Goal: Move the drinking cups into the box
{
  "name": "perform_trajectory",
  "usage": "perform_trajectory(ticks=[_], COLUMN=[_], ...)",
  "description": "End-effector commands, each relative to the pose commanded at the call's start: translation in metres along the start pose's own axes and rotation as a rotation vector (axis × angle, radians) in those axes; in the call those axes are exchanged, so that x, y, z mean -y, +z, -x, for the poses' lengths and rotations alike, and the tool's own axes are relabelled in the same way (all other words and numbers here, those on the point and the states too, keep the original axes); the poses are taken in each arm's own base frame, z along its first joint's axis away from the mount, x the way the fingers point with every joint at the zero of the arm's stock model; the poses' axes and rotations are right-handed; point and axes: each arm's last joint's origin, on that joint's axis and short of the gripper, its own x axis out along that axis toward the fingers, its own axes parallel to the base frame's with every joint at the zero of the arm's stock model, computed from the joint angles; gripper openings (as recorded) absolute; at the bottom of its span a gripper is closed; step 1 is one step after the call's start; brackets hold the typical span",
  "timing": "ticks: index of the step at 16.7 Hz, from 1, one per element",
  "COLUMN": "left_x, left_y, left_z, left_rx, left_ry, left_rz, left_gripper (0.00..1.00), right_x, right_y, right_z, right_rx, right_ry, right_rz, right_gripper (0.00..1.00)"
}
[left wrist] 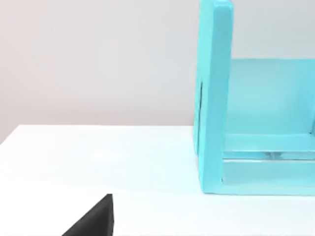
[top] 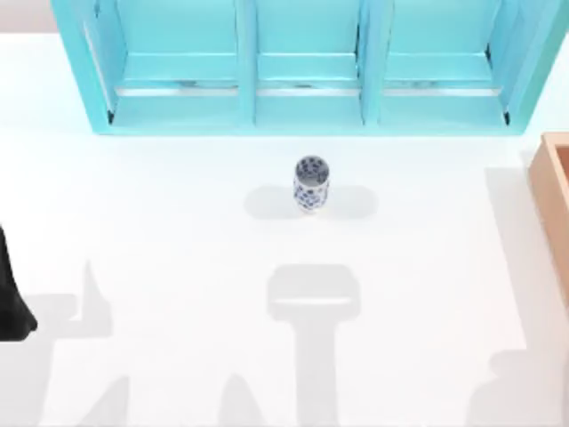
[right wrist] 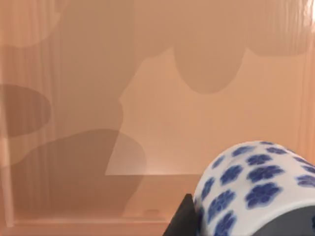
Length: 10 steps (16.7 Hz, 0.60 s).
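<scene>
One drinking cup [top: 310,183] is standing upright on the white table [top: 178,231], mid-table, just in front of the turquoise cabinet [top: 302,71]. The box [top: 553,200] is sitting at the table's right edge. In the right wrist view, a second cup [right wrist: 256,189] is lying against a dark finger [right wrist: 182,219] over the box floor [right wrist: 162,113]; can't tell whether the right gripper is clamping it. Left arm [top: 11,302] is sitting at the left edge, gripper state unclear.

No words, labels, brands or numbers can be read anywhere; the drinking cup [top: 310,183] on the worktop carries only a blue flower pattern.
</scene>
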Motion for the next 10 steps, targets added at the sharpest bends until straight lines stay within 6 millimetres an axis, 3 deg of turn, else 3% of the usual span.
perform_trajectory(ticks=[2, 6, 10], left_x=[0.0000, 0.0000, 0.0000], left_y=[0.0000, 0.0000, 0.0000], left_z=[0.0000, 0.0000, 0.0000], left_rx=[0.000, 0.000, 0.000], left_ry=[0.000, 0.000, 0.000], left_rz=[0.000, 0.000, 0.000], left_gripper=[1.00, 1.00, 1.00], right_x=[-0.0009, -0.0010, -0.0010], right_y=[-0.0021, -0.0023, -0.0023], right_z=[-0.0101, -0.0109, -0.0109], right_rx=[-0.005, -0.006, -0.006], right_ry=[0.002, 0.002, 0.002], right_rz=[0.001, 0.001, 0.001], right_gripper=[0.00, 0.00, 0.30])
